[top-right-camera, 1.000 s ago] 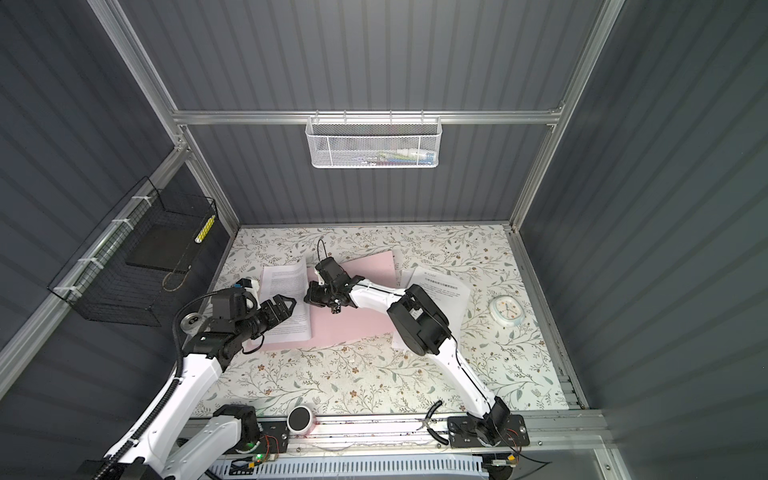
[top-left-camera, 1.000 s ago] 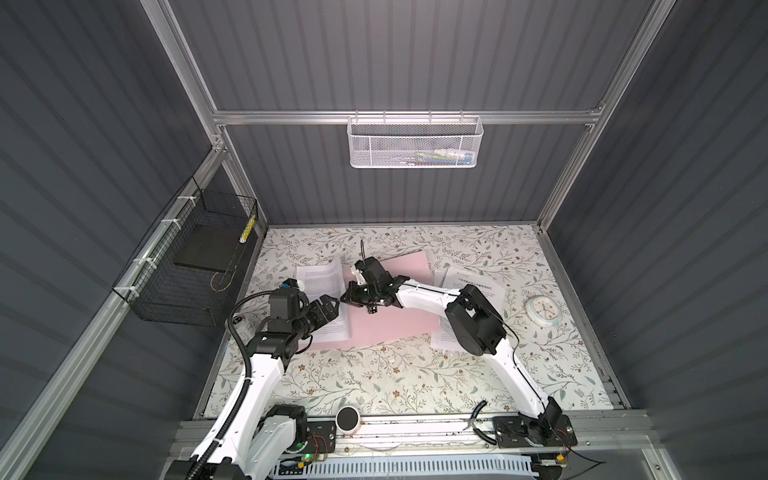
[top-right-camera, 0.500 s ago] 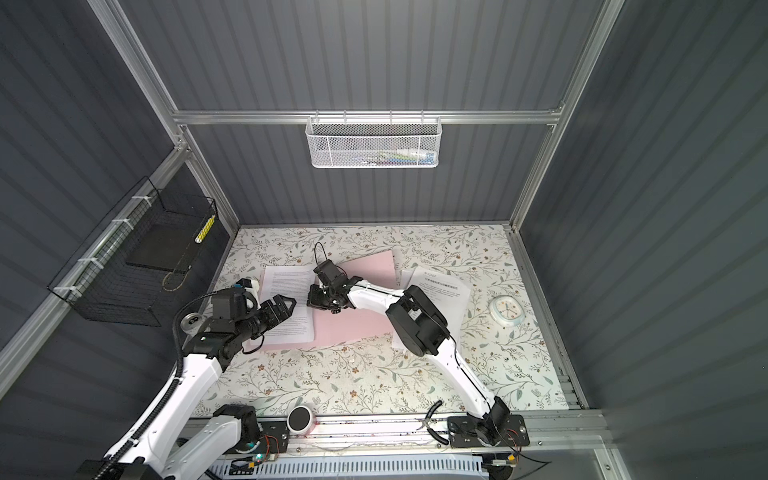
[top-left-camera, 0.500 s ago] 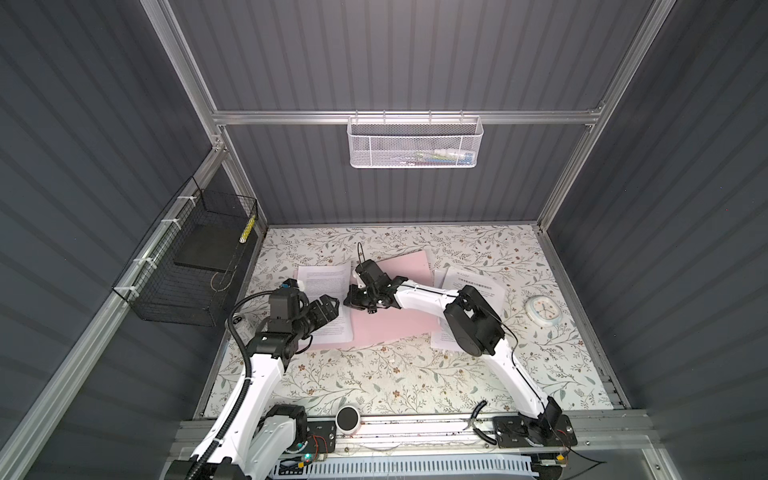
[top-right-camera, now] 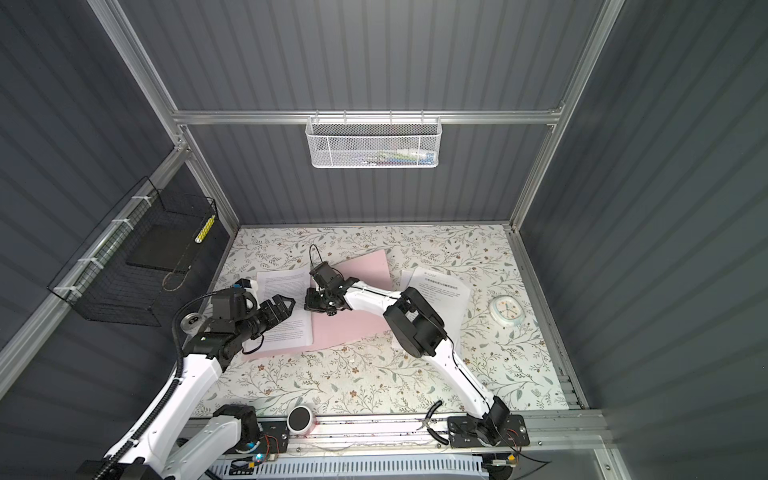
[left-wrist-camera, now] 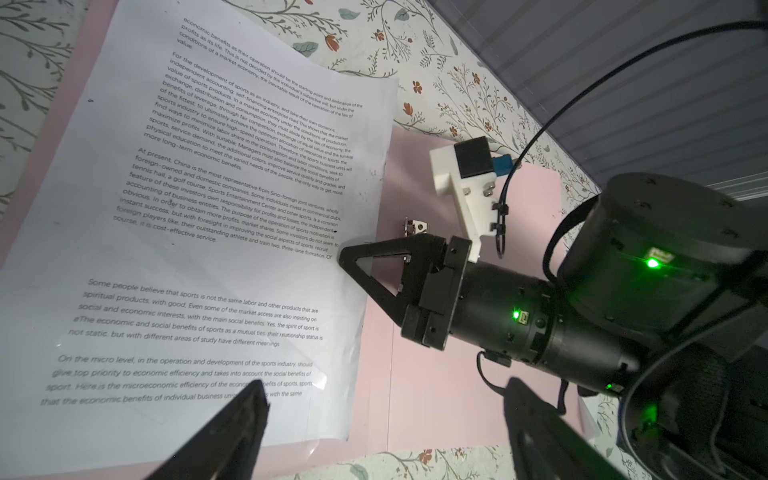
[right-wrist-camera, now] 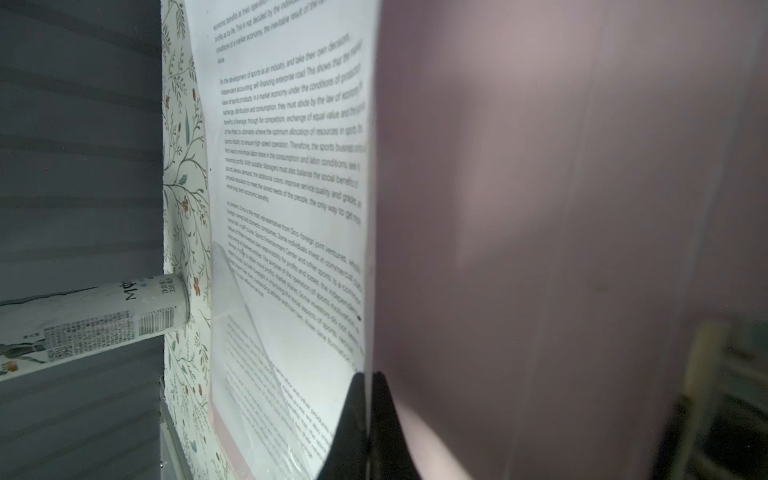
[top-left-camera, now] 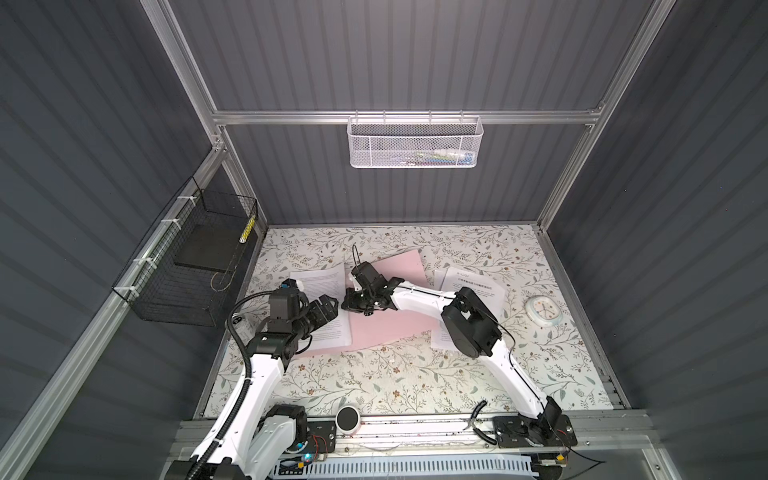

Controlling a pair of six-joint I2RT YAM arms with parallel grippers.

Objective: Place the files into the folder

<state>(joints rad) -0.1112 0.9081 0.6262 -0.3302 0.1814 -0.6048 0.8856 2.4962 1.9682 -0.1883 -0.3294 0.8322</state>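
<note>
showing clip [left-wrist-camera: 415, 227] via l wrist

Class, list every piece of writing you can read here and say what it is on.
"Some people believe that sports is not the same labor": sheet on the pink folder.
"At present, China is the most representative": same sheet.
"330": can; rest blurred.
Too small to read: the second sheet, beside the clock.

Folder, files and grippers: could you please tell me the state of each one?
folder: open, flat on the table.
filed paper: flat on the folder's left cover.
loose paper: on the table, not in the folder.
left gripper: open, over the filed paper.
right gripper: shut, tips at the filed paper's edge.
</note>
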